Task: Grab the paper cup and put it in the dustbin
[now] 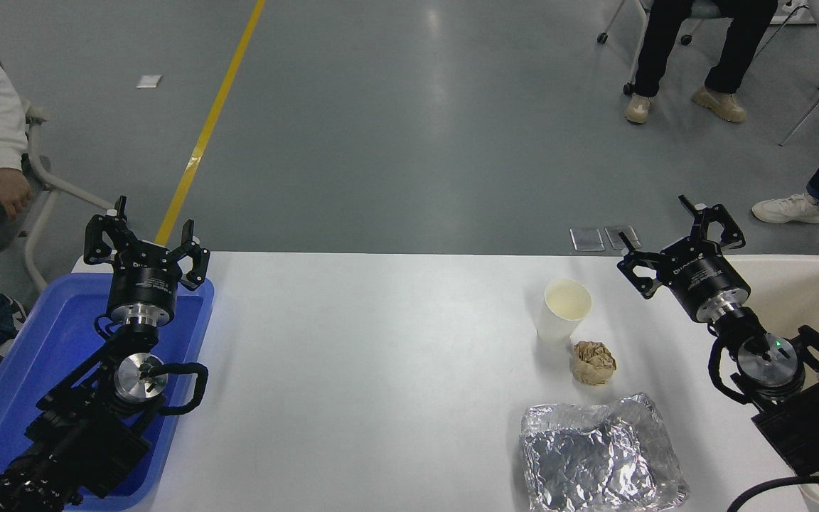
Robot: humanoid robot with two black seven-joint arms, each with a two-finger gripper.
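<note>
Dustbin [800, 284] cut by right edge

Cup [564, 311]: plain white paper, tapered, cream inside, rolled rim. Stands upright, mouth open, apparently empty. Located right of centre on the white table [381, 370], towards the far edge.

Dustbin [800, 291]: cream-beige plastic, rounded rim, smooth walls. Set at the table's right end, partly cut off by the picture edge. Well apart from the cup.
</note>
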